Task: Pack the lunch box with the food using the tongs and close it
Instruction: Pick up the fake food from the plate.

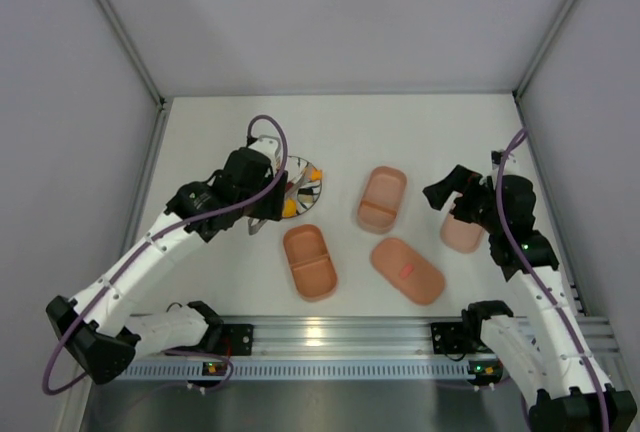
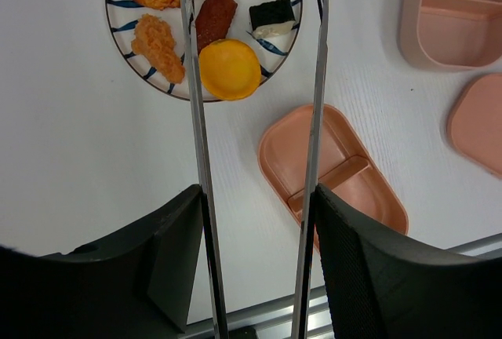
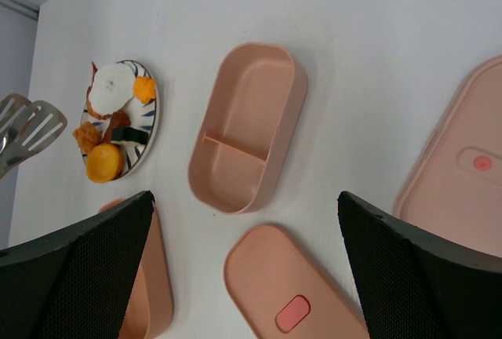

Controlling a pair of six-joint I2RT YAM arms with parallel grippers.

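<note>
Left hand (image 2: 256,233): clamped on tongs (image 2: 196,119), arms apart, reaching over striped plate (image 2: 116,21) of food (image 2: 228,69), far left. Right hand (image 3: 245,221): wide open, empty, above right lid (image 1: 462,234). Near tray (image 1: 309,261), far tray (image 1: 381,198): mid-tabletop (image 1: 400,142). Red-marked lid (image 1: 407,270): near, right of centre.

Food (image 2: 229,68) lies on the plate (image 2: 121,25); near tray (image 1: 310,262) before it, far tray (image 1: 382,199) right.

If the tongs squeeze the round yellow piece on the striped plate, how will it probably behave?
The round yellow piece looks smooth and round-edged, so it may slip from the thin metal tongs unless pinched across its middle. It is small, so probably light. It lies near the rim of the plate, so a push might slide it off.
</note>
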